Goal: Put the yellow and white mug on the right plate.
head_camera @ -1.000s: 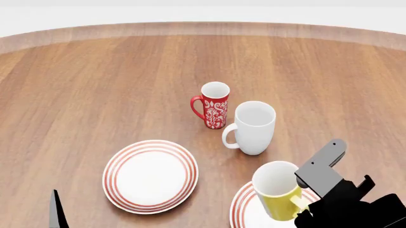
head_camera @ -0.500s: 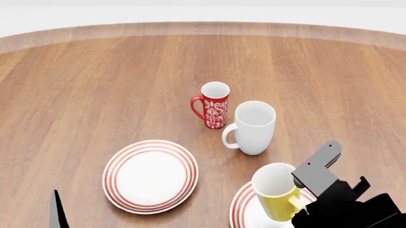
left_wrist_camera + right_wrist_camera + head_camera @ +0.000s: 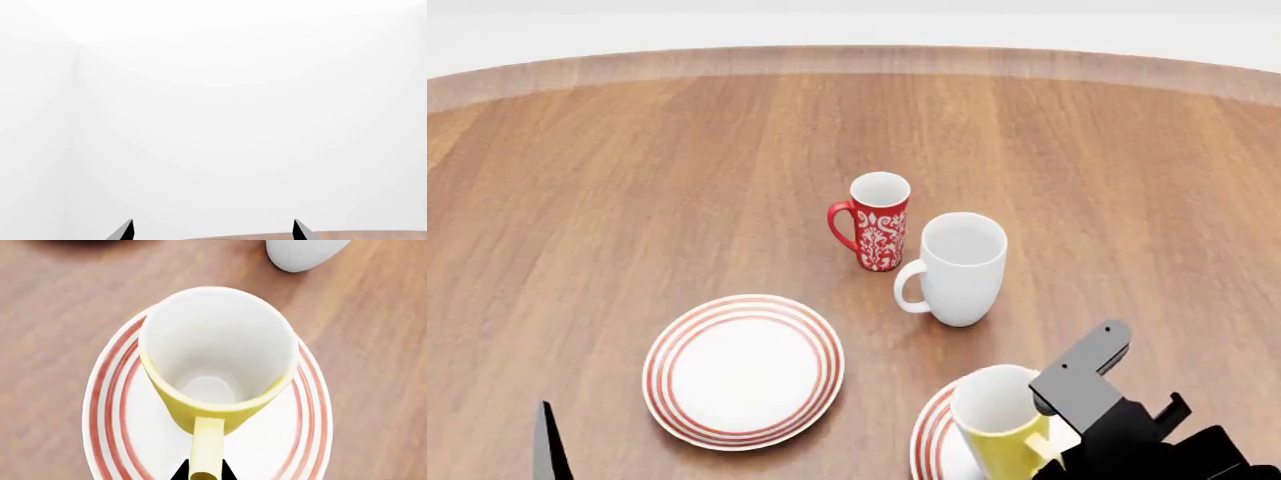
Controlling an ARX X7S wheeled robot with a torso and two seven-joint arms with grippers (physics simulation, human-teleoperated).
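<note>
Near the bottom edge of the head view, the right gripper (image 3: 1054, 450) is gripping the yellow and white mug (image 3: 1001, 425) by its handle, the mug sitting upright over the right plate (image 3: 932, 440). Whether the mug's base is touching the plate or hanging just above it cannot be told. The right wrist view is showing two black fingertips (image 3: 181, 473) pressing on either side of the yellow handle, with the mug (image 3: 217, 360) covering part of the plate's (image 3: 110, 390) thin red rings and white rim on the far side. The plate and the gripper body are being cut off by the head view's lower edge.

Just beyond the plate, the taller white mug (image 3: 958, 268) is standing close, its rounded base also peeking into the right wrist view (image 3: 303, 252). A slim red patterned mug (image 3: 876, 221) is standing just behind it, nearly touching. The left plate (image 3: 743, 370), glossy and ringed like the other, is lying well apart with bare wood around it. The round wooden table (image 3: 627, 180), smooth and straight-grained, is offering wide open room toward its far curved edge.

The left gripper (image 3: 212, 231) is showing only two dark tips held apart against a blank white wall, with a sliver of table below; a dark tip is also poking into the head view's lower left corner.
</note>
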